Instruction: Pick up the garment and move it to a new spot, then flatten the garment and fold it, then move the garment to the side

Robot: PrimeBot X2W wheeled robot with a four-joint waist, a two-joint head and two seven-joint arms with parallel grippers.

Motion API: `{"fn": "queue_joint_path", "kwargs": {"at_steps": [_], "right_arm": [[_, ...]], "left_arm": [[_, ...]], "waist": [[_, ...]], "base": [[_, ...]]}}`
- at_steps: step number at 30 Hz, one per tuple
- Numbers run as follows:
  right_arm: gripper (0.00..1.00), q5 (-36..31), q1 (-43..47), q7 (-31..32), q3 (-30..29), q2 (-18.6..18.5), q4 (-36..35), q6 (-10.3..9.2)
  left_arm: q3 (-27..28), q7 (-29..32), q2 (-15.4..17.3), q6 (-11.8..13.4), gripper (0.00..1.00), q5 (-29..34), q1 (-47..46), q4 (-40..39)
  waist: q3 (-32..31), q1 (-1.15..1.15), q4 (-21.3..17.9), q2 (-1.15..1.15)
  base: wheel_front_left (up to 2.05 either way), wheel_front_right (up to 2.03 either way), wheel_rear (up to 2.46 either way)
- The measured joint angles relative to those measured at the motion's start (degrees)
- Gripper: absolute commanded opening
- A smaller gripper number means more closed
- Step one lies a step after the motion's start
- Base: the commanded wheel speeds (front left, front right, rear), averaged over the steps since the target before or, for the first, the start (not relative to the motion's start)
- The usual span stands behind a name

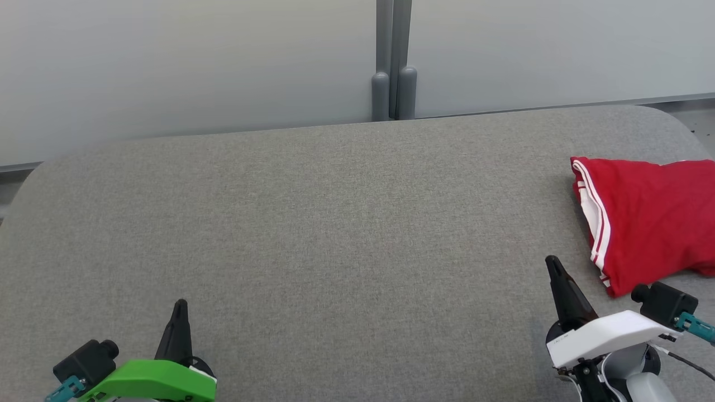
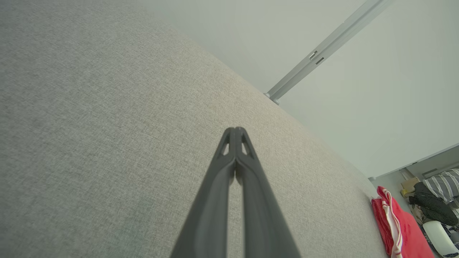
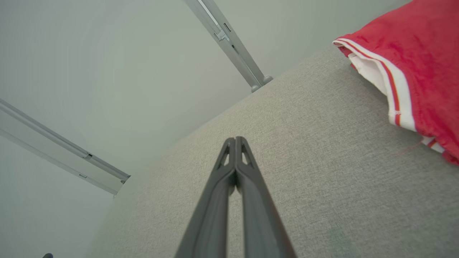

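Note:
A red garment [image 1: 648, 223] with white striped trim lies folded at the right edge of the grey fabric table [image 1: 335, 234]; its left hem shows white bands. It also appears as the red garment [image 3: 412, 64] at upper right in the right wrist view and as the red garment [image 2: 394, 225] at lower right in the left wrist view. My right gripper [image 1: 553, 261] is shut and empty, just left of the garment's near corner, apart from it. My left gripper [image 1: 180, 304] is shut and empty at the lower left, over bare table. Fingertips meet in both wrist views: left gripper [image 2: 235, 129], right gripper [image 3: 235, 138].
A pale wall with a grey vertical post [image 1: 394, 61] runs behind the table's far edge. The table's corners are rounded. Past its right end in the left wrist view lies clutter [image 2: 435, 204] on the floor, including striped and dark cloth.

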Motion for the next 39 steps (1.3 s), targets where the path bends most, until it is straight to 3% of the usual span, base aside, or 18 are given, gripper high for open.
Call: {"fn": "queue_joint_path", "kwargs": {"at_steps": [39], "right_arm": [[0.00, 28.7, -2.3, 4.6, -3.9, -0.7, 3.1, -0.01]], "left_arm": [[9.1, 5.9, -5.1, -7.4, 0.00, -19.5, -2.8, 2.2]], "waist": [[0.4, 0.00, 0.3, 0.00]], "base": [[0.00, 0.00, 0.00]]}}
